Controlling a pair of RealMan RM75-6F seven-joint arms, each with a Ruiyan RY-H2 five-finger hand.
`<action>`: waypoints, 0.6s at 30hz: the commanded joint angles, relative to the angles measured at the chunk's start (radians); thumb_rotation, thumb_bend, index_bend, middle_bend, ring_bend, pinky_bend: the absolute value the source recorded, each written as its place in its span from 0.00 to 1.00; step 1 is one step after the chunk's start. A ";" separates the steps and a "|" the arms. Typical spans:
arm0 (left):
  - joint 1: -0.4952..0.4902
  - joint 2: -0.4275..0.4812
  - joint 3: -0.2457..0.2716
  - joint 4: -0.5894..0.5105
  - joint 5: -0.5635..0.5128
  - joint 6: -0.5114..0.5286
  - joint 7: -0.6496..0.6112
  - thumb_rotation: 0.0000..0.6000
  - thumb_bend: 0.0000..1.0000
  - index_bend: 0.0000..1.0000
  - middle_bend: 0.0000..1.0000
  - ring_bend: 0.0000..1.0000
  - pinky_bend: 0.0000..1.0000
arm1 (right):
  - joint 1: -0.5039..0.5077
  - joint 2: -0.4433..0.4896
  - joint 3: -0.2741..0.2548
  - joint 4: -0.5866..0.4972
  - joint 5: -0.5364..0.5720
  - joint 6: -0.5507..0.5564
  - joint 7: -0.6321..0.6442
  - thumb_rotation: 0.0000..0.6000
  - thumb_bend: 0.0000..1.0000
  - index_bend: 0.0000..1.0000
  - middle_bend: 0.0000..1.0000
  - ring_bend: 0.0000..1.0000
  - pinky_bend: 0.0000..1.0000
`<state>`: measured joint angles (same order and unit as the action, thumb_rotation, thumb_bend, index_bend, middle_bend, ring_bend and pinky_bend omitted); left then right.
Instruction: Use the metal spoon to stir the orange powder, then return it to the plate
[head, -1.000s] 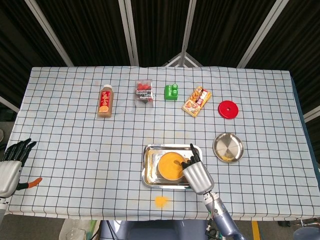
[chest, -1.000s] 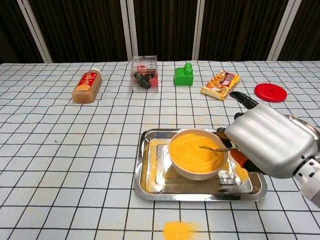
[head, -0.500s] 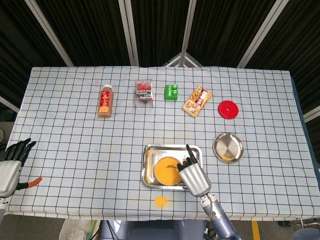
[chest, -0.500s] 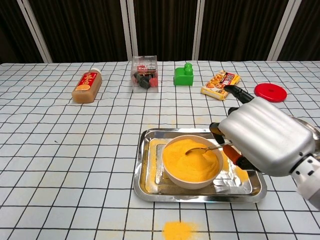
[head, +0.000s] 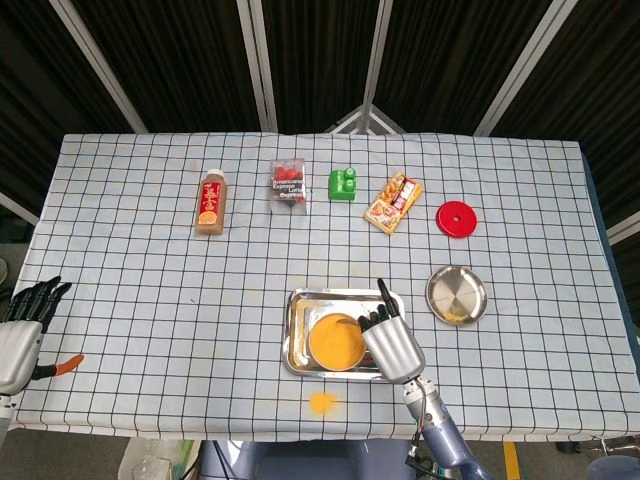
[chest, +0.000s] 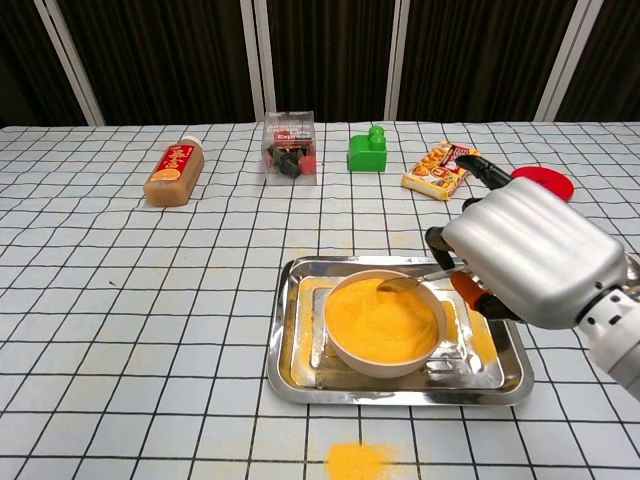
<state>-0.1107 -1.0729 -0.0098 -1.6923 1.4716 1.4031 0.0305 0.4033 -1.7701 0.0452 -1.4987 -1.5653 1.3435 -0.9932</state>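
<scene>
A white bowl (chest: 385, 322) (head: 336, 343) heaped with orange powder sits in a steel tray (chest: 300, 360) (head: 294, 330) near the table's front. My right hand (chest: 530, 258) (head: 392, 340) grips the metal spoon (chest: 412, 281) by its handle; the spoon's bowl lies at the far rim of the powder. The round metal plate (head: 456, 295), with some orange powder on it, lies to the right of the tray; in the chest view my hand hides nearly all of it. My left hand (head: 22, 330) hangs open at the table's left front edge, holding nothing.
Spilled orange powder (chest: 357, 460) (head: 321, 402) lies in front of the tray. Along the back stand an orange bottle (chest: 174, 171), a clear box of dark items (chest: 290, 147), a green block (chest: 368, 150), a snack packet (chest: 441, 169) and a red disc (chest: 545, 183).
The bowl slid left and nearer within the tray, then stayed. My right hand drew the spoon from the powder's middle toward the far rim and rose slightly. The left hand stayed put.
</scene>
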 joint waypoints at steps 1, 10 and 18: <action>0.000 0.000 0.000 0.000 0.001 -0.001 0.001 1.00 0.00 0.00 0.00 0.00 0.00 | -0.005 0.002 -0.006 0.007 0.004 -0.005 0.002 1.00 0.75 0.95 0.79 0.47 0.00; 0.000 0.000 0.001 -0.002 0.000 -0.002 0.001 1.00 0.00 0.00 0.00 0.00 0.00 | -0.024 0.007 -0.035 -0.004 0.005 -0.015 0.014 1.00 0.75 0.95 0.79 0.47 0.00; 0.002 -0.003 -0.001 -0.002 0.001 0.005 0.001 1.00 0.00 0.00 0.00 0.00 0.00 | -0.038 -0.002 -0.060 -0.017 -0.025 -0.007 0.030 1.00 0.75 0.95 0.79 0.47 0.00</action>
<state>-0.1091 -1.0760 -0.0103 -1.6939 1.4731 1.4081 0.0319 0.3668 -1.7703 -0.0131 -1.5148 -1.5885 1.3356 -0.9643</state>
